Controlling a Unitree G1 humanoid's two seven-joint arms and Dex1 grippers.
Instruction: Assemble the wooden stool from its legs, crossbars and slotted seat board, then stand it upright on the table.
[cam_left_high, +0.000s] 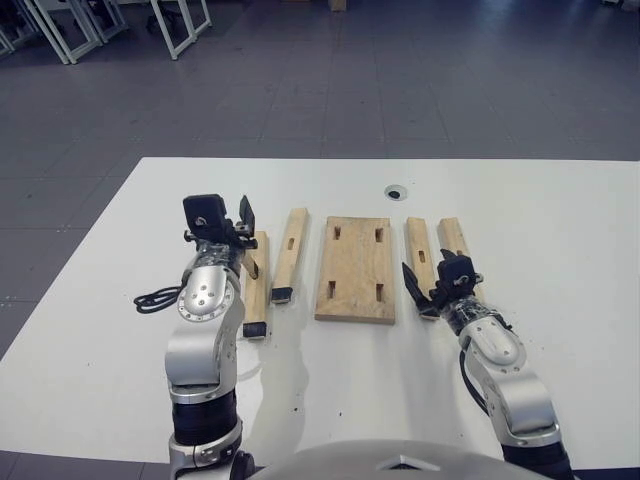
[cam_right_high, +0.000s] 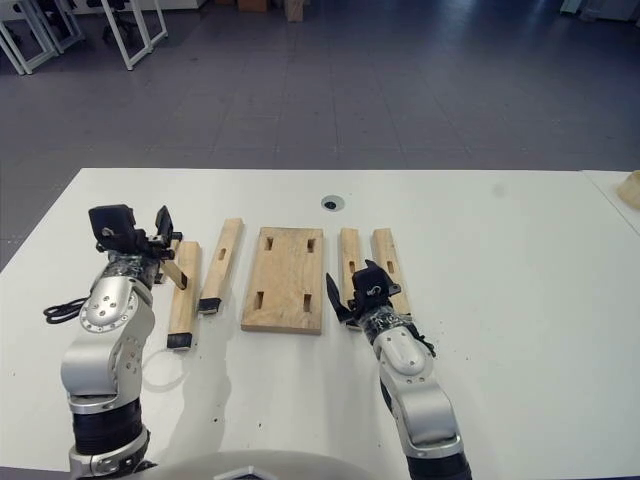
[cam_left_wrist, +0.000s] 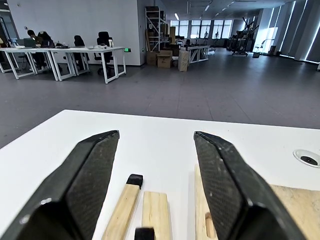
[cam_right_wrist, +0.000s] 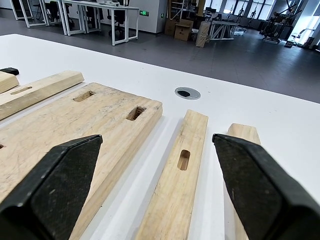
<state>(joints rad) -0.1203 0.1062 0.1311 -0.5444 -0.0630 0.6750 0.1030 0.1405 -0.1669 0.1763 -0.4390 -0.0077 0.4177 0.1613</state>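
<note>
The slotted seat board (cam_left_high: 355, 268) lies flat in the middle of the white table (cam_left_high: 560, 260), its four slots facing up. A crossbar already stands upright in the outer left bar. Two wooden bars lie on its right and three on its left, all running roughly parallel to its long edges.

On the left, the inner left bar (cam_left_high: 290, 255) sits just beside the board and the outer left bar (cam_left_high: 257, 290) just beyond it, with a third bar farther out. Each has a black cap on its near end. On the right, the inner right bar (cam_left_high: 420, 250) and the outer right bar (cam_left_high: 454, 240) lie close together, each with a slot cut in its upper face.

The left gripper (cam_left_high: 250, 240) hangs over the far half of the outer left bar, jaws part open and holding nothing. In its wrist view the two dark fingers (cam_left_wrist: 90, 180) frame the bars below. It looks to be above the wood rather than on it, though the head views do not settle this.

The right gripper (cam_left_high: 427, 265) is low over the near end of the inner right bar. Its jaws are wide apart and empty, and in its wrist view that bar (cam_right_wrist: 182, 165) runs between the fingers (cam_right_wrist: 55, 185).

A black cable (cam_left_high: 155, 298) is coiled near the table's left edge, and a round grommet hole (cam_left_high: 397, 191) sits beyond the board.
</note>
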